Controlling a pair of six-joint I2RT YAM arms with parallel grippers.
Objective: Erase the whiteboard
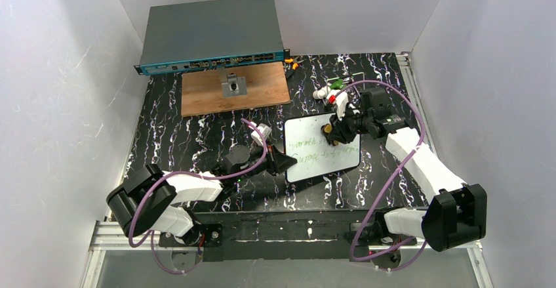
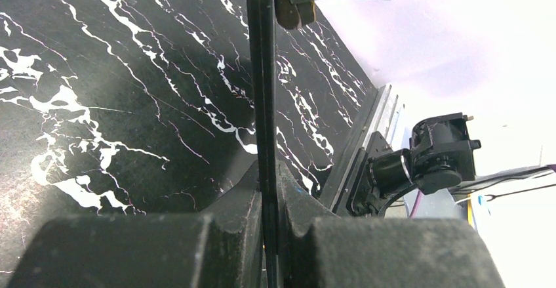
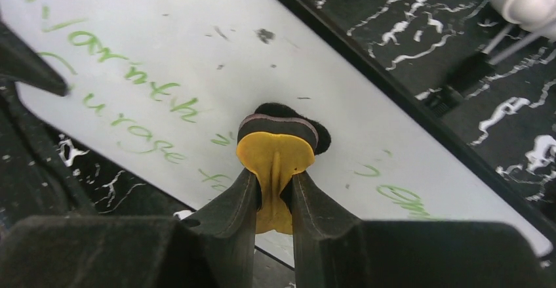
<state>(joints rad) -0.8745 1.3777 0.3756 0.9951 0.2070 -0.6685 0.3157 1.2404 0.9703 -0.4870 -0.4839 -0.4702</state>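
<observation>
Two arms at the whiteboard, one pinching its rim, one pressing an eraser on it.

The whiteboard [image 1: 321, 150] was held up above the black marbled table [image 1: 197, 137], a little right of the middle and in front of the wooden board [image 1: 236, 94]. The left gripper [image 1: 283, 163] met the whiteboard's left edge; in the left wrist view its fingers [image 2: 242, 196] were drawn almost together, nipping the thin dark rim between them. The right gripper [image 1: 331, 132] was over the upper middle of the whiteboard, its fingers [image 3: 229, 203] narrowed onto the yellow handle of an eraser [image 3: 275, 150], whose black felt pad touched the white surface. Green handwriting [image 3: 131, 91] showed on both sides of the eraser.
</observation>
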